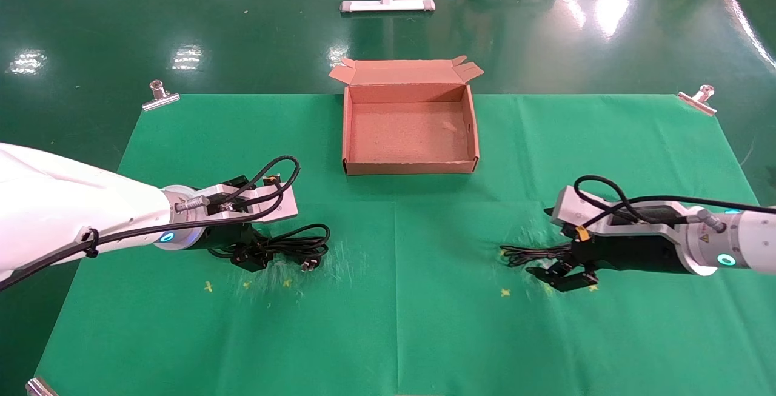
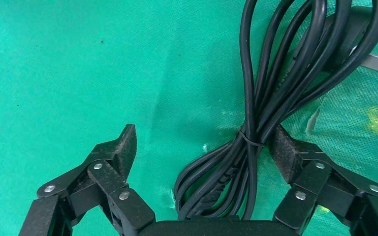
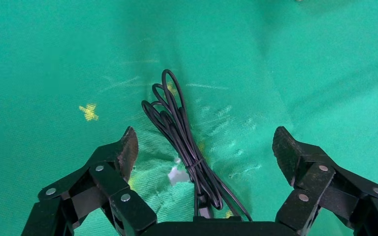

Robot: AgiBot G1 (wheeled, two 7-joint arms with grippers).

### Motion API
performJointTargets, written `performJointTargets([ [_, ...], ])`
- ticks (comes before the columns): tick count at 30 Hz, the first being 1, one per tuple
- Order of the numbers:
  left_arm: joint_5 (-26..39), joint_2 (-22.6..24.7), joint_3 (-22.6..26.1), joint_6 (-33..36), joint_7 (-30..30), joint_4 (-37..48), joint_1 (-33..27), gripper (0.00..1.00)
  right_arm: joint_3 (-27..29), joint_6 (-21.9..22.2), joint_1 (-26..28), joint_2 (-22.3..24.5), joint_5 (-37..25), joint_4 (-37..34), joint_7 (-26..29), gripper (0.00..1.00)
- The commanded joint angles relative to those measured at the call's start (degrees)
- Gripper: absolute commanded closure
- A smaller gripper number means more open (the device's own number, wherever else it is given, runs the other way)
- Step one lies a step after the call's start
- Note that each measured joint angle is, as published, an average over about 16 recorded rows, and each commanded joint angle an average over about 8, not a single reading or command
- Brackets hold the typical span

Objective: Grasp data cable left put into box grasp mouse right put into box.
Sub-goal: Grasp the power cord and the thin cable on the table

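The data cable lies on the green cloth at left, a tied bundle of thick black loops with a pronged plug. My left gripper is open over it; in the left wrist view the gripper straddles the cable, which lies close to one finger. The mouse, a tied bunch of thin black wire, lies at right. My right gripper is open over it, and the right wrist view shows the gripper with the wire between its fingers. The brown box stands open and empty at the far centre.
Metal clips pin the cloth's far corners. Yellow marks dot the cloth. The cloth is torn under the thin wire. A white stand base sits on the floor beyond the table.
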Motion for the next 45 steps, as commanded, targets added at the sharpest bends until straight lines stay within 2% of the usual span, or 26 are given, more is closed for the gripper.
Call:
performJointTargets([
  [1, 0.01, -0.03, -0.01, 0.03, -0.05, -0.09, 0.03, 1.00, 0.05, -0.13, -0.01, 0.08, 0.10, 0.22, 0.06, 1.00],
  [35, -0.87, 0.31, -0.13, -0.35, 1.03, 1.57, -0.47, 1.00, 0.18, -0.15, -0.42, 1.10, -0.05, -1.70, 0.40, 1.00],
  [39, -3.97, -0.51, -1.24, 0.51, 1.41, 1.43, -1.00, 1.00, 0.44, 0.02, -0.33, 1.59, 0.01, -1.81, 0.66, 1.00],
  [45, -13.80, -2.67, -4.98, 3.13, 3.38, 1.20, -3.79, 1.00, 1.16, 0.29, 0.15, 2.37, 0.53, -1.67, 1.36, 1.00],
])
